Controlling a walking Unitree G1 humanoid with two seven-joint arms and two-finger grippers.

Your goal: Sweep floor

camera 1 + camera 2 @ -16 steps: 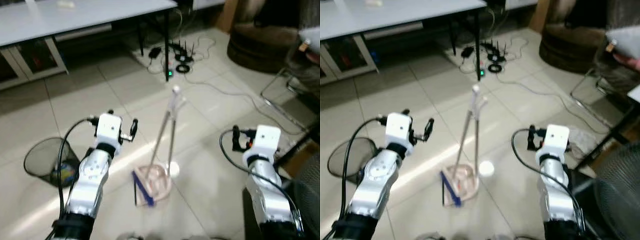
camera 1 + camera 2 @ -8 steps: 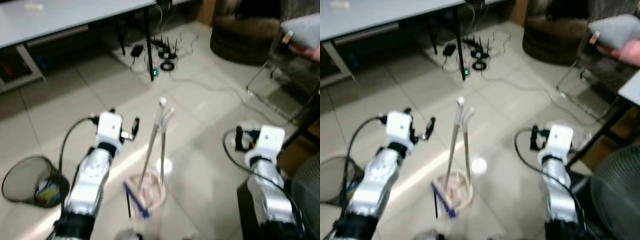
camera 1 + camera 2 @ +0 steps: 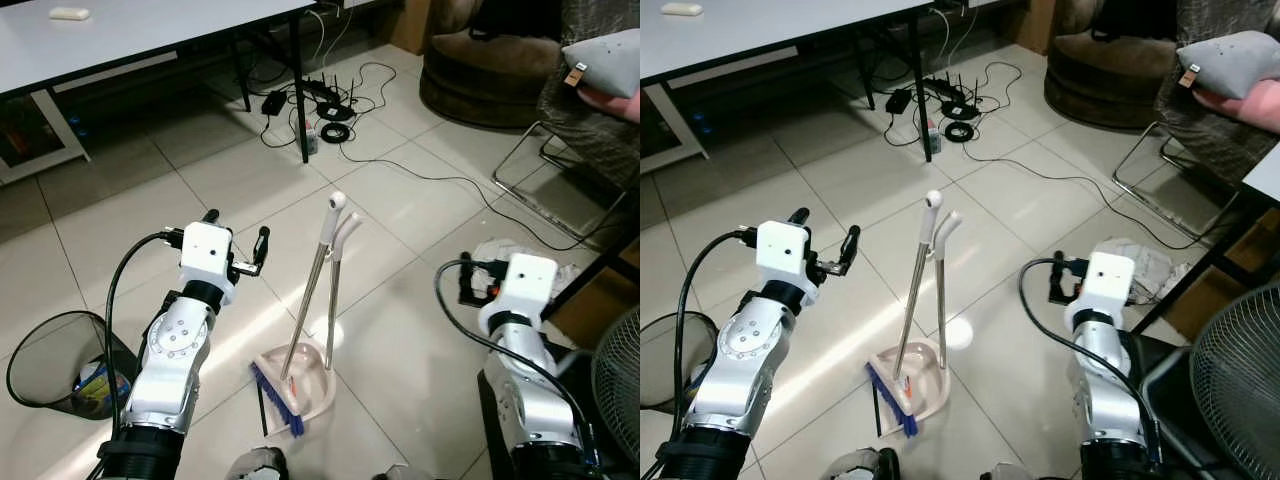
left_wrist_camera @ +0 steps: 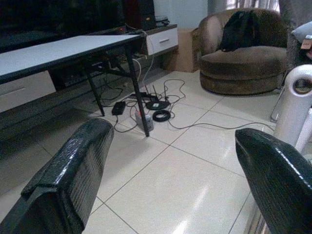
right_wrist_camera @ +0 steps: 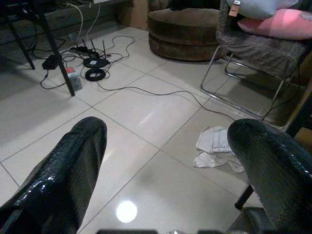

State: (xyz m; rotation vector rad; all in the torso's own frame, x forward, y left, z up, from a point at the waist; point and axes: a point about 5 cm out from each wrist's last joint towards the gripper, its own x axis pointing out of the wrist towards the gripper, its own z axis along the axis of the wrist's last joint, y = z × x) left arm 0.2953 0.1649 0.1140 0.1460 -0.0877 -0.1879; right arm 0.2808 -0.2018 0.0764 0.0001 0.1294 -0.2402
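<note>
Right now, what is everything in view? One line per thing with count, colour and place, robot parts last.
broom: one, silver handle, blue bristles, upright in the dustpan between the arms
dustpan: one, pale, on the floor
waste bin: one, black mesh, floor at the robot's left
table: one, white top, ahead
cables: black, by the table leg
crumpled paper: white, floor at right
armchair: one, brown
fan: one, right edge
left gripper: open
right gripper: open

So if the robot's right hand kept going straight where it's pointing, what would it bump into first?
Probably nothing soon. The right hand is open and points over bare floor. Further along that line lie the crumpled paper and the chair legs, though depth is hard to judge.
</note>
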